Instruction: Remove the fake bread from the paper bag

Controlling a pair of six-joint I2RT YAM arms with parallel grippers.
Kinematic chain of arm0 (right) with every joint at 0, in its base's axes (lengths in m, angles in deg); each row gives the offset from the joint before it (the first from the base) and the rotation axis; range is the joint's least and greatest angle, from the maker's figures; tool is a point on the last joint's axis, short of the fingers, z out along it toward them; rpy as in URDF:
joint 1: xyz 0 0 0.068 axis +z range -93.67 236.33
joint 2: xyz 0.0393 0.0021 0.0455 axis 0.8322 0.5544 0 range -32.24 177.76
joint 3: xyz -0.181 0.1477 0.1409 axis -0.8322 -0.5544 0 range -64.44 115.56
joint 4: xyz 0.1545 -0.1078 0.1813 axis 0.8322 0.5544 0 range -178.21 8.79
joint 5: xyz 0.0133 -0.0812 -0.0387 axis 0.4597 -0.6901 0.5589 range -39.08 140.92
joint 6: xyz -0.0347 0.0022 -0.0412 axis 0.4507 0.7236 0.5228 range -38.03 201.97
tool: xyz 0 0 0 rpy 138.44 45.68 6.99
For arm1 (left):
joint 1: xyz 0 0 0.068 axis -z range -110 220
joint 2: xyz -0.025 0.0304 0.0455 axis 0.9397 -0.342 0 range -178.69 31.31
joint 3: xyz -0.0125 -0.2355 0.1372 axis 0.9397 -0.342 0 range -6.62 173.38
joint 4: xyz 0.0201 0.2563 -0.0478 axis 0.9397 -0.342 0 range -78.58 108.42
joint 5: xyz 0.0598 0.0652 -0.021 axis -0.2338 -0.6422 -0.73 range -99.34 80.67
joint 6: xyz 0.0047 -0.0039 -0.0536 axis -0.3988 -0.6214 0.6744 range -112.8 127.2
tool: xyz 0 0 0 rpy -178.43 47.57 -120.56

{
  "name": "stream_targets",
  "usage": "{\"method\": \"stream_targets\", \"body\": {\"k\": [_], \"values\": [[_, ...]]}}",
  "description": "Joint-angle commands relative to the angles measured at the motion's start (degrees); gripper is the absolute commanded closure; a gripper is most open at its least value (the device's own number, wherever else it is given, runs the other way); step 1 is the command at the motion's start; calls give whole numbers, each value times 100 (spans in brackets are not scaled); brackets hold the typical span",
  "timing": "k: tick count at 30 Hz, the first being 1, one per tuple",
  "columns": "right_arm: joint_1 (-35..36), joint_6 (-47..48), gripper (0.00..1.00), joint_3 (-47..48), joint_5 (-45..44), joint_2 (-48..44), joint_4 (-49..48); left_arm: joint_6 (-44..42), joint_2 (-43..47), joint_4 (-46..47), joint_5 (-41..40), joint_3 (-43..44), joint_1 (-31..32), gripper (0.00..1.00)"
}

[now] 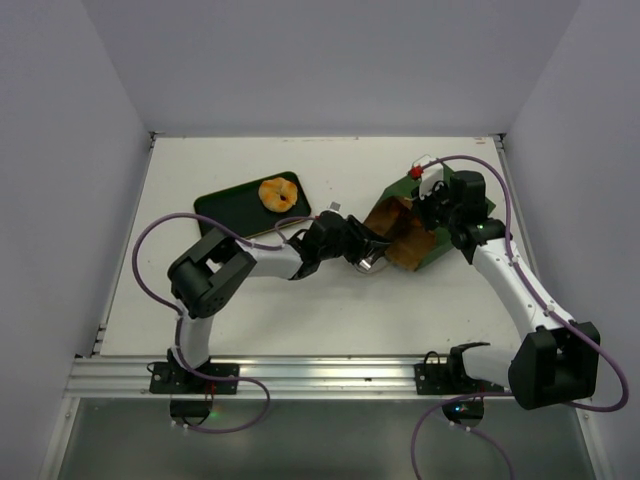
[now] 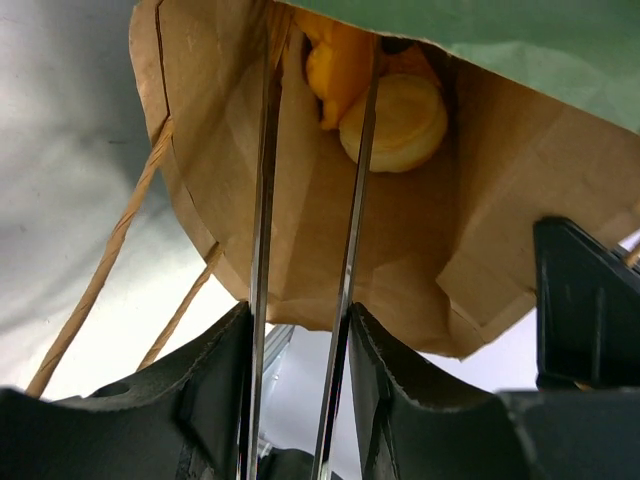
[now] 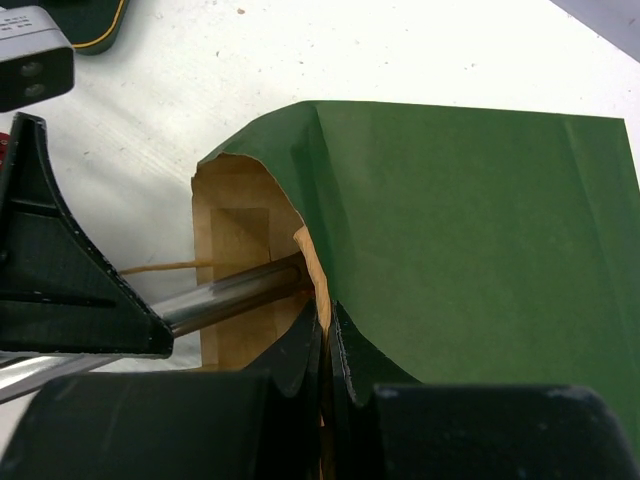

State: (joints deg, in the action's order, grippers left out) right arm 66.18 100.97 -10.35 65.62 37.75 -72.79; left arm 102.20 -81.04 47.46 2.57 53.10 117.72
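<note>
The paper bag lies on its side at centre right, its brown mouth facing left. My right gripper is shut on the upper edge of the bag and pinches the paper wall. My left gripper is shut on a pair of metal tongs, whose two blades reach into the bag. Deep inside lies fake bread: a pale round roll and an orange loaf. The tong tips stand apart around the orange loaf, with the roll just right of them. Another round piece of bread lies on the tray.
A dark green flat tray sits at the back left of the white table. The bag's twine handles trail out on the table by its mouth. White walls enclose the table on three sides.
</note>
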Motion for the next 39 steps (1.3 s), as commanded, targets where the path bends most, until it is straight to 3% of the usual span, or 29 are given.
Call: {"method": "stream_targets", "body": {"k": [1, 9, 13, 18, 28, 39], "values": [[-9, -99, 100, 14, 200, -188, -276, 62, -146, 120, -100, 355, 18, 54], [-9, -107, 100, 6, 209, -215, -285, 1, -225, -12, -153, 461, 0, 57], [-9, -116, 100, 6, 191, -241, -285, -87, -190, -12, -179, 435, -35, 79], [-18, -116, 100, -12, 139, -258, -285, -359, 20, 23, -179, 251, -62, 100], [-53, -116, 100, -38, 51, -285, -329, -1132, 864, -125, -12, -408, -44, 100], [-71, -125, 100, -38, -20, -259, -355, -1871, 1348, -785, -259, -374, 9, 100]]}}
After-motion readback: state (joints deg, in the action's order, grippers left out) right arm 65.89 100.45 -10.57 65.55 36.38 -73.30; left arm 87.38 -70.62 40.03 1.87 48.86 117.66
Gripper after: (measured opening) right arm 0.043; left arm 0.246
